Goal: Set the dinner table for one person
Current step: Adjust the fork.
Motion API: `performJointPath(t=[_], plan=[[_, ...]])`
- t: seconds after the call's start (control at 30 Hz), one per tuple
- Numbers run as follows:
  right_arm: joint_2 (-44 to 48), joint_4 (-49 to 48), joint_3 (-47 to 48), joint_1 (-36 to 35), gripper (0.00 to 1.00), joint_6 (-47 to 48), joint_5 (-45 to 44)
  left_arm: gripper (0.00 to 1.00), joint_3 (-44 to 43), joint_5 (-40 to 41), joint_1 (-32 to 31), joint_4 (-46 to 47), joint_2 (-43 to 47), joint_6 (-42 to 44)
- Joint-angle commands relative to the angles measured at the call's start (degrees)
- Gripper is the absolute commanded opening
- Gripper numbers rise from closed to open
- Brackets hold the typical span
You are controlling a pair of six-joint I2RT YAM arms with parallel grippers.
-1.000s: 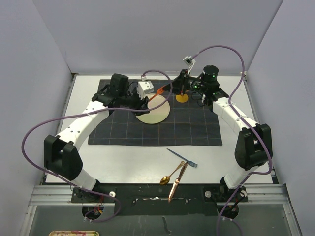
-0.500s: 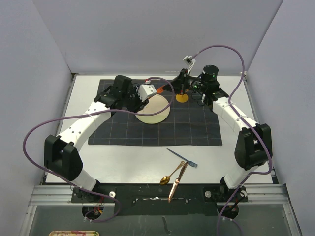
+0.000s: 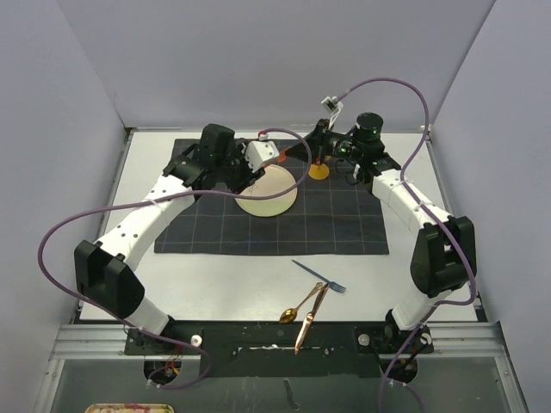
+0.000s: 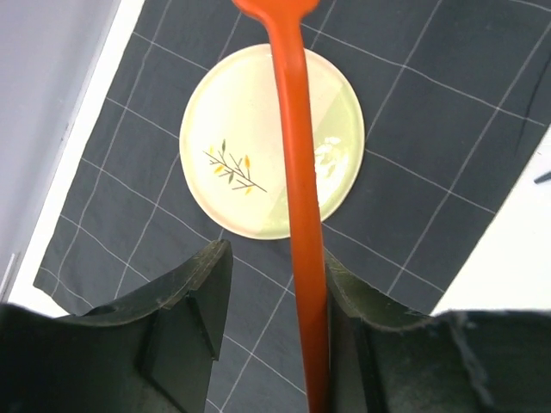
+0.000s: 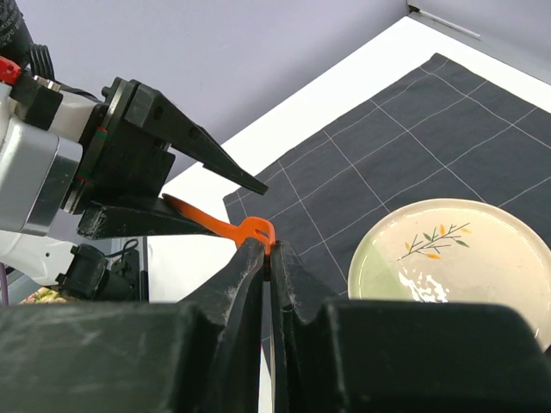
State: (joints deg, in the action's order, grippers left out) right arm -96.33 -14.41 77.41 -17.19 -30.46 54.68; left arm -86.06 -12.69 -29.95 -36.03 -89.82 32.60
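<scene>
Large flat white rectangular dinner table (image 3: 224, 284): it spans the whole workspace under both arms, with a metal rail at its near edge. A dark grey cloth with a thin light grid (image 3: 344, 224) lies on its far half. A round cream plate with a leaf sprig (image 4: 232, 129) sits on the cloth.

I see both arms meeting above the cloth's far side. The left gripper (image 4: 274, 258) has its jaws spread. A long slim orange plastic utensil (image 4: 303, 215) runs out between them, lying against one finger with a clear gap to the other. The right gripper (image 5: 269, 249) has its jaws pressed together, pinching the tip of the orange utensil.

A small yellow disc (image 3: 318, 172) lies on the cloth near the plate.

Bare table, near side: blue fork (image 3: 320, 276), gold spoon (image 3: 295, 308) and copper-coloured knife (image 3: 310, 320), close together.
</scene>
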Motion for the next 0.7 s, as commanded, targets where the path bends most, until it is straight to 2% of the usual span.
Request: performJointPath(t=[0.0, 0.43, 0.57, 0.67], plan=[[0.13, -1.49, 2.65, 0.10, 0.00, 0.45, 1.14, 0.40, -2.22, -1.80, 0.04, -2.75, 5.23, -1.00], [0.96, -0.54, 2.40, 0.15, 0.00, 1.61, 0.34, 0.44, 1.45, -3.46, -0.08, -6.13, 9.53, -0.92], [1.55, 0.57, 2.44, 0.14, 0.00, 2.57, 0.26, 0.37, 1.95, -3.44, -0.12, -5.50, 9.42, -1.22], [1.97, 0.88, 2.16, 0.22, 0.00, 2.93, 0.08, 0.24, 1.99, -2.92, -0.60, -5.76, 9.55, -0.87]])
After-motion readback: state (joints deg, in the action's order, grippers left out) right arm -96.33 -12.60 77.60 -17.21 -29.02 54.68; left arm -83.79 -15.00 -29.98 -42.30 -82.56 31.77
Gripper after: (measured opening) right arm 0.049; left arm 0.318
